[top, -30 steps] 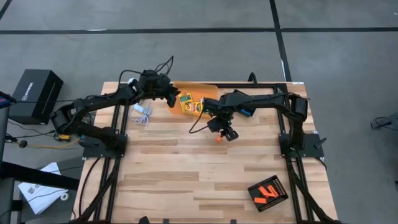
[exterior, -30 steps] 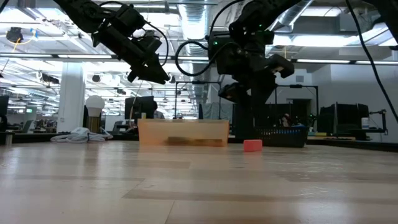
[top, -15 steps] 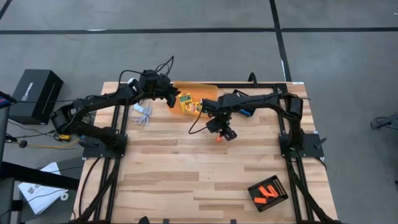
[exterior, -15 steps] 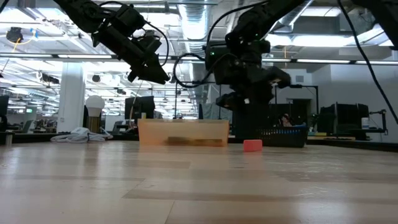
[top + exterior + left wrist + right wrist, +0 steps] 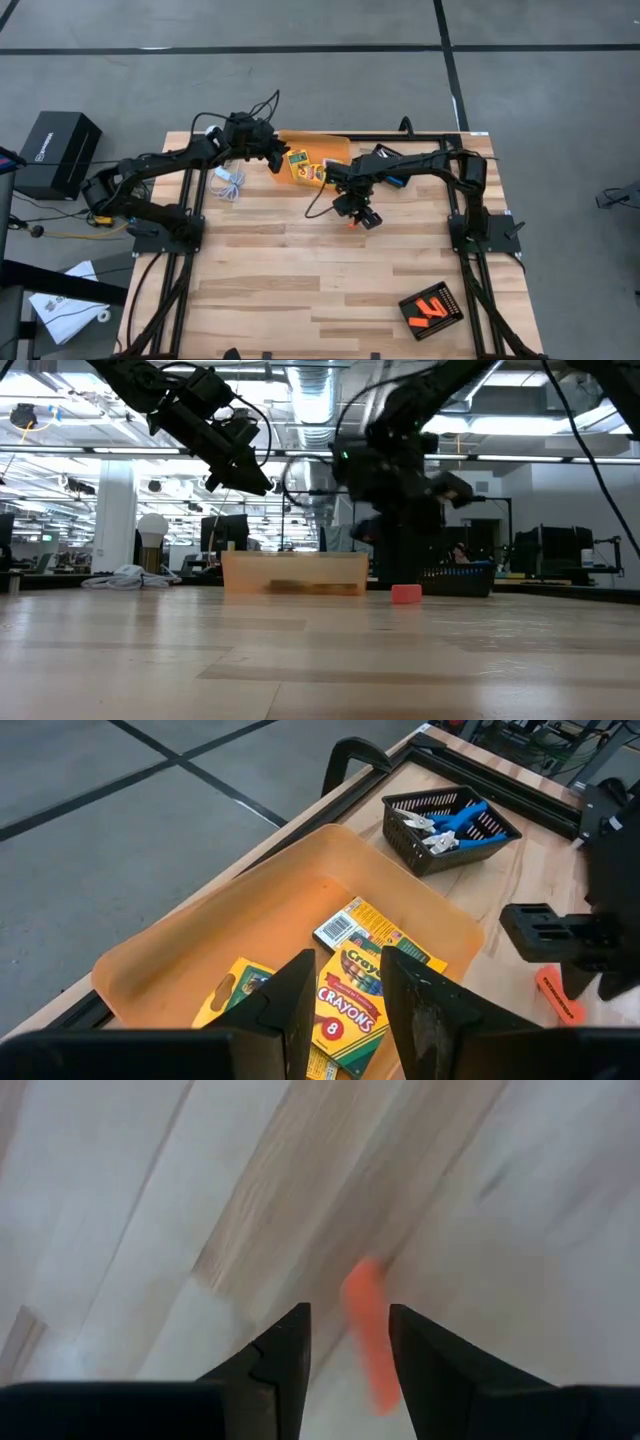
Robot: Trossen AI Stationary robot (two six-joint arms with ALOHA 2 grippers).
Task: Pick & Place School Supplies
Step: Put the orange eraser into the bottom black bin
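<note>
A small orange stubby piece (image 5: 351, 222) (image 5: 367, 1330) lies flat on the wooden table near its middle. My right gripper (image 5: 356, 211) (image 5: 347, 1355) hangs just over it, pointing steeply down and open, one finger on either side of the piece and apart from it. My left gripper (image 5: 275, 158) (image 5: 349, 1010) waits open and empty above the left end of the translucent orange bin (image 5: 200, 935). In the bin lie yellow-and-green crayon boxes (image 5: 352, 990). Blue-handled scissors (image 5: 455, 818) lie in a black basket beyond the bin.
A black ribbed tray (image 5: 431, 311) holding orange pieces sits at the table's near right. A white coiled cord (image 5: 229, 182) lies left of the bin. The black basket (image 5: 430, 855) stands by the bin's right side, and the arms' frames run along both table edges.
My right gripper has sunk a little toward the orange piece, which has stayed where it lay.
</note>
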